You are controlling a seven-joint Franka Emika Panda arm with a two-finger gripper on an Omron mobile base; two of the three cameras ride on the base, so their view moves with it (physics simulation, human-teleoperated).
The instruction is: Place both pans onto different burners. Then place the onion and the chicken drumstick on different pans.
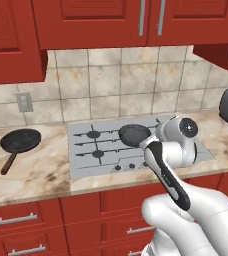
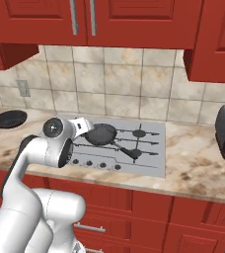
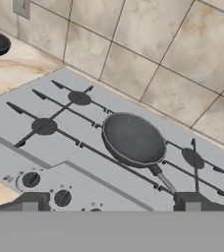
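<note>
Pans: grey pan (image 3: 133, 139) sits on the centre burner of the cooktop (image 1: 81, 167), black pan (image 1: 20, 140) on the counter (image 1: 36, 175) far left. Next step, I'd judge: swing left, grab the wooden handle (image 1: 8, 163), keep it level. Gripper (image 3: 111, 203) jaws wide apart, holding and touching nothing.

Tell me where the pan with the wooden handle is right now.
The black pan sits on the marble counter left of the cooktop, below the wall outlet, its wooden handle pointing toward the counter's front edge. It is not on a burner yet.
</note>
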